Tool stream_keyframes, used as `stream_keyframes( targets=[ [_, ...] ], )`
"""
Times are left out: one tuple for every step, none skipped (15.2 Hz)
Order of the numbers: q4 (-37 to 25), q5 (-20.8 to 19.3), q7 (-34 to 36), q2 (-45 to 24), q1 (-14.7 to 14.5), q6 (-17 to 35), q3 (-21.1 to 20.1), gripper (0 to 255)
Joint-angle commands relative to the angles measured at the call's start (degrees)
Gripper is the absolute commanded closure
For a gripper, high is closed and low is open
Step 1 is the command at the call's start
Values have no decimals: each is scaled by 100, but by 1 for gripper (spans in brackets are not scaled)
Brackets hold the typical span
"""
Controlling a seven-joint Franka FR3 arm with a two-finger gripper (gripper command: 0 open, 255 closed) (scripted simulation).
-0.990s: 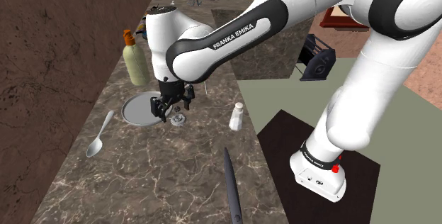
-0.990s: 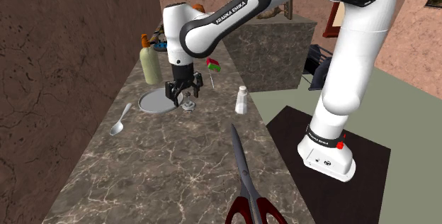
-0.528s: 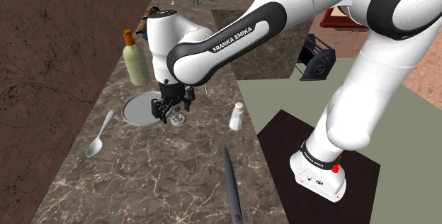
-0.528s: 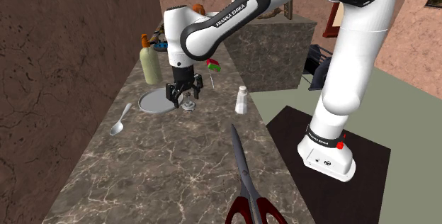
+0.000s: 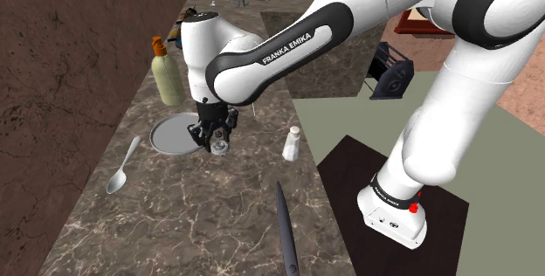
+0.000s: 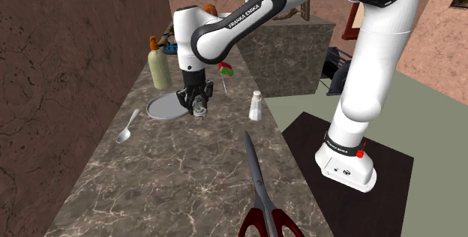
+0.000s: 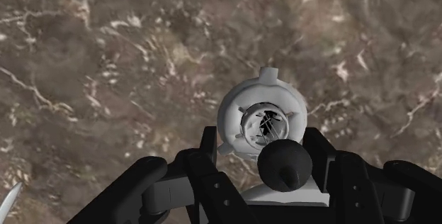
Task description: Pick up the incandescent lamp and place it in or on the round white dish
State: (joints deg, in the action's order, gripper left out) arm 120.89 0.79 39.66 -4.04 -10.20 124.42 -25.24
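Observation:
The incandescent lamp (image 5: 221,147) is a small grey bulb with a round flanged base and a dark tip, on the marble counter just off the dish's rim. My black gripper (image 5: 217,136) points straight down and is shut on it. In the wrist view the fingers (image 7: 210,150) clasp the lamp (image 7: 261,120) from both sides, its flange facing the camera. The round dish (image 5: 170,134) is flat and grey-white and lies beside the gripper, towards the wall. The second exterior view gives the same picture: gripper (image 6: 199,106), lamp (image 6: 199,112), dish (image 6: 162,109).
A green bottle (image 5: 168,75) with an orange cap stands behind the dish by the dark wall. A spoon (image 5: 122,168) lies nearer the camera, a white shaker (image 5: 292,143) stands at the counter's edge, and scissors (image 6: 259,190) lie on the near counter.
The fingers stood apart around the lamp before and have now closed on it. The arm has barely moved.

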Motion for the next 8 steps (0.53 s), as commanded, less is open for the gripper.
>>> stream_keyframes(
  targets=[
    [1, 0, 0, -1, -1, -1, -1, 255],
    [2, 1, 0, -1, -1, 0, -1, 255],
    [2, 0, 0, -2, 0, 2, 0, 255],
    [-36, 19, -12, 37, 3, -72, -1, 255],
    [-76, 37, -23, 74, 6, -146, -1, 255],
    [-117, 54, -33, 110, 9, -219, -1, 255],
    [-159, 70, -42, 145, 12, -293, -1, 255],
    [-203, 86, -52, 178, 15, -367, 0, 255]
  ],
)
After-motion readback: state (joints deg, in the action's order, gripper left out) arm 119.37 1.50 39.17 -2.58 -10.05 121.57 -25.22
